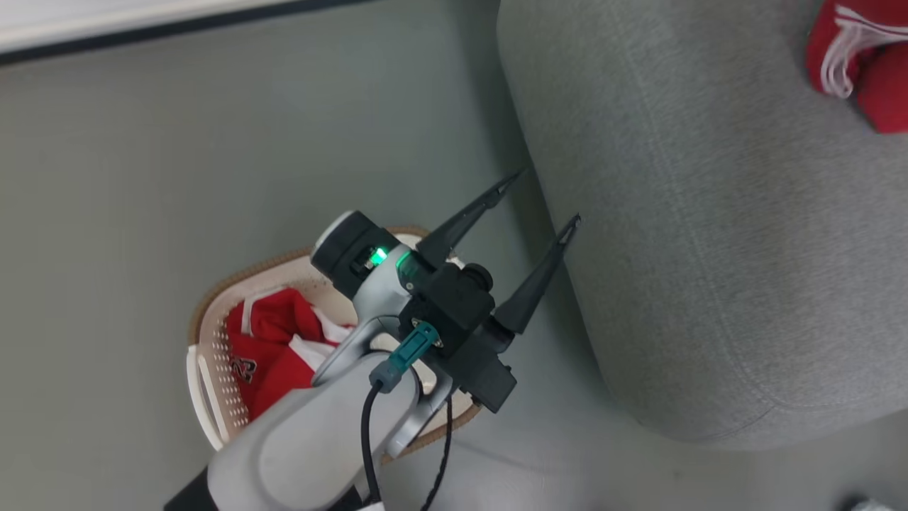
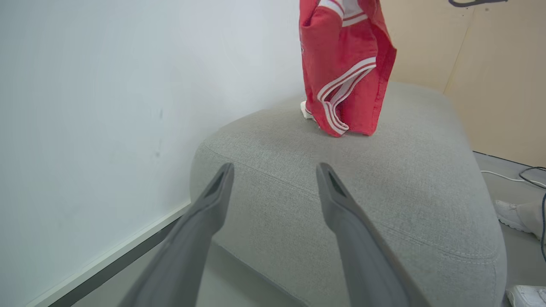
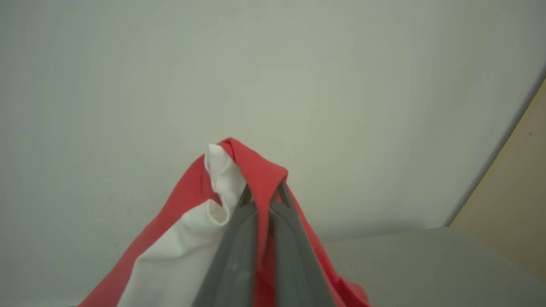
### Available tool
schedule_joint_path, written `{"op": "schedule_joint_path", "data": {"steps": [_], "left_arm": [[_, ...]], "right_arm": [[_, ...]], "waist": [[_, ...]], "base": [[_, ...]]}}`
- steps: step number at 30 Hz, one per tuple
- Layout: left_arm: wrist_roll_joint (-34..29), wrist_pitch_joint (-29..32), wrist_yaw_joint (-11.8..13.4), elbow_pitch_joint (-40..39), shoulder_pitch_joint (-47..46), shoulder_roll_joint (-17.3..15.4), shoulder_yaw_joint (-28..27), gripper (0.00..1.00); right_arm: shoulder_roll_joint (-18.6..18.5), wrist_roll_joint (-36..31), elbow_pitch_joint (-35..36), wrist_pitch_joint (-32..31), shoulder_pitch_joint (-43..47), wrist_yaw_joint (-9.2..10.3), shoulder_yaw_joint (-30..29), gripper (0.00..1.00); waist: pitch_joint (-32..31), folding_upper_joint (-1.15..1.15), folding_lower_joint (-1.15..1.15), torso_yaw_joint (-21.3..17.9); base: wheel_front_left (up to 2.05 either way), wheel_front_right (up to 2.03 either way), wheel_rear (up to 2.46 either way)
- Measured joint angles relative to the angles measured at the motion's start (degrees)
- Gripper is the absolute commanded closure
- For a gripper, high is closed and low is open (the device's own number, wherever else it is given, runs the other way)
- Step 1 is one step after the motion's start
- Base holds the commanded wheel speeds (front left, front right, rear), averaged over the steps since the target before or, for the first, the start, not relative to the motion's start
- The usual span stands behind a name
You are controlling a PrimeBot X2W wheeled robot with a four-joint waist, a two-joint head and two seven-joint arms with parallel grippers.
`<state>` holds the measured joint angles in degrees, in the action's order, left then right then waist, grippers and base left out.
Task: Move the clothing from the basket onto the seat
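Red cloth with white stripes, the clothing (image 2: pixel 341 64) hangs vertically, hem touching the seat (image 2: pixel 384 192), clamped in the right gripper (image 3: pixel 263 194). The left gripper (image 1: pixel 548 196) gapes empty.

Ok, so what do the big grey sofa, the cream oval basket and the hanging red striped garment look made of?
Big grey sofa: matte woven upholstery fabric; fine weave and stitched seams show. Cream oval basket: probably smooth moulded plastic, given rows of small holes; its brown rim looks woven, perhaps imitation. Hanging red striped garment: soft, thin cloth, maybe synthetic sportswear; it drapes in loose folds.
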<state>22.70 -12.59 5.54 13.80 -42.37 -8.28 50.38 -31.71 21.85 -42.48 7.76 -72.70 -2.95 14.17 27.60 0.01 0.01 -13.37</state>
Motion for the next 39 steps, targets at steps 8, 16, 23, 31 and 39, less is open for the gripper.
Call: {"op": "schedule_joint_path", "data": {"steps": [8, 16, 23, 31, 39], "left_arm": [[-2.76, 2.05, 0.08, -2.6, -4.02, -1.66, -0.32, 0.0], [-4.7, 2.49, 0.07, -2.59, -6.25, -2.68, -0.32, 0.0], [-4.74, 2.45, 0.08, -1.23, -6.5, -3.54, -0.46, 0.0], [-4.53, 1.05, 0.1, 1.57, -5.99, -3.02, -1.27, 0.0], [-2.09, -0.16, 0.49, 4.88, -3.95, -1.21, -1.96, 0.0]], "right_arm": [[4.81, 1.41, -4.82, 2.48, 2.81, 0.19, 0.47, 1.0], [8.89, 2.44, -10.37, 4.78, 5.34, 0.08, 1.11, 1.0], [10.7, 2.32, -12.71, 6.01, 5.27, -0.68, 1.8, 0.0], [11.29, 1.05, -12.59, 6.54, 7.06, -1.87, 3.19, 0.0], [11.94, -0.65, -9.68, 6.69, 11.48, -2.3, 4.33, 0.0]], "waist": [[7.07, 0.0, 0.0, 0.28], [12.57, 0.0, 0.0, -0.36], [13.3, 0.0, 0.0, -1.33], [10.48, -0.01, -0.02, -1.75], [5.43, -0.02, -0.02, -1.82]], "base": [[0.0, 0.0, 0.0], [0.0, 0.0, 0.0], [0.0, 0.0, 0.0], [0.0, 0.0, 0.0], [0.0, 0.0, 0.0]]}}
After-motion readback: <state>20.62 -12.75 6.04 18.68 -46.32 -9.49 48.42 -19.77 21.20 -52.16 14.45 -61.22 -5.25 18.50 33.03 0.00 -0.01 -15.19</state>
